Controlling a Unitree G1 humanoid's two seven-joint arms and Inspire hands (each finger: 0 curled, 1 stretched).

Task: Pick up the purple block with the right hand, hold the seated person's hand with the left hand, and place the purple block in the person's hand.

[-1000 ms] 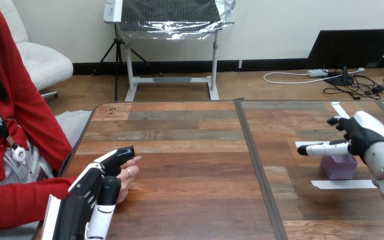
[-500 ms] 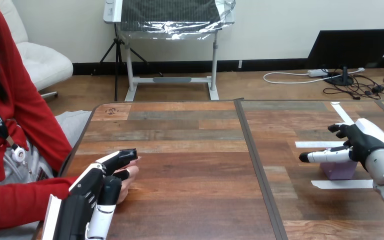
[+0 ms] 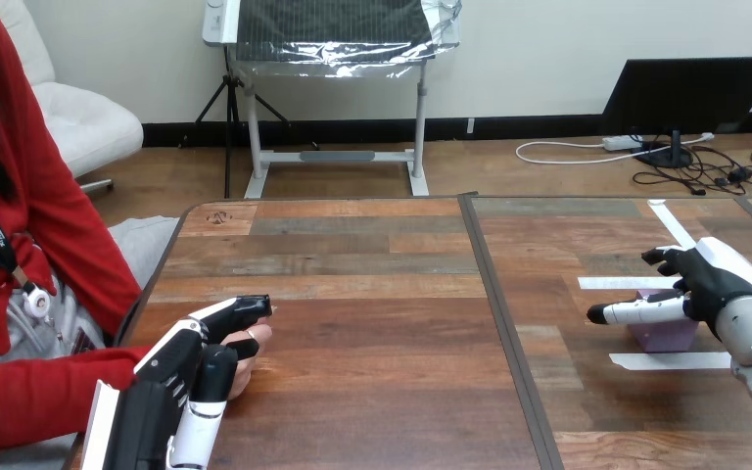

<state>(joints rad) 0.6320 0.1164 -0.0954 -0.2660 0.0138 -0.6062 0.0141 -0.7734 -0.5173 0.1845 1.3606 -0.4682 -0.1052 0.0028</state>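
The purple block [image 3: 668,336] sits on the table's right half between white tape strips. My right hand [image 3: 710,279] hovers just over it, open, with its straight thumb [image 3: 636,311] lying across the block's top edge and its fingers behind; most of the block is hidden by the hand. At the lower left the person's hand [image 3: 253,351] rests on the table near its left edge. My left hand [image 3: 201,367] covers it from above, with its fingers [image 3: 238,313] curled over the top and its thumb along the near side, shut on the person's hand.
White tape strips lie before the block [image 3: 671,360], behind it [image 3: 627,283] and farther back [image 3: 671,220]. A dark seam [image 3: 504,333] splits the wooden table [image 3: 372,294] into two halves. The person sits at the left edge.
My right hand has sunk lower and slightly nearer over the purple block. The fingers of my left hand have curled tighter round the person's hand.
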